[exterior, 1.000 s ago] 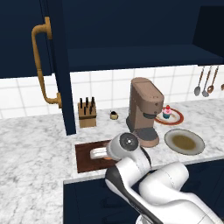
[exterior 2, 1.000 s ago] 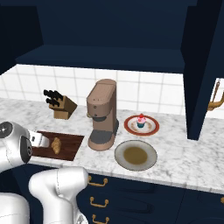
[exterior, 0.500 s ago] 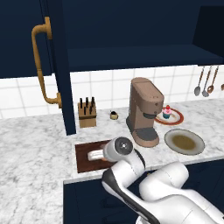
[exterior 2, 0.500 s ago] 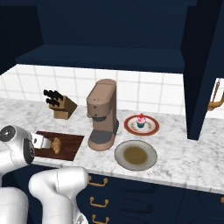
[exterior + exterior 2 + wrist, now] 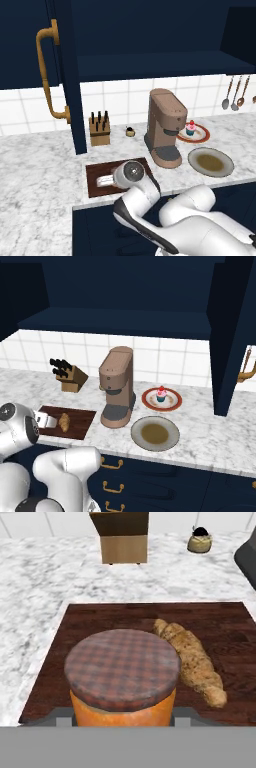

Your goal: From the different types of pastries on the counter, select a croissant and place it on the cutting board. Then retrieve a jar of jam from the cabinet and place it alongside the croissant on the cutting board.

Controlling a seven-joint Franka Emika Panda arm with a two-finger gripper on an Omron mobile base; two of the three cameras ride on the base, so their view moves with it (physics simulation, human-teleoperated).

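On your far left hangs the navy cabinet (image 5: 65, 75) door with its curved brass handle (image 5: 48, 75), standing out over the marbled counter (image 5: 35, 185). Moving right, the knife block (image 5: 99, 131) sits against the tiled wall, and nearer to you lies the cutting board (image 5: 95, 172), close to the counter's front edge. Your gripper (image 5: 123, 719) is low over that board with its 2 fingers pressed against the sides of the jar of jam (image 5: 122, 679), which is held upright just above the wood under its checked brown lid. The croissant (image 5: 192, 662) lies just right of the jar on the board, very near it; you cannot tell whether the 2 touch. Behind the board, a small dark-topped pot (image 5: 199, 542) rests near the wall. Further right stands the brown coffee machine (image 5: 117, 387), then the cupcake (image 5: 161, 394) on its red-rimmed plate (image 5: 174, 401), with the round beige plate (image 5: 155, 433) nearer the edge. Utensils (image 5: 234, 92) hang on the wall at the far right.
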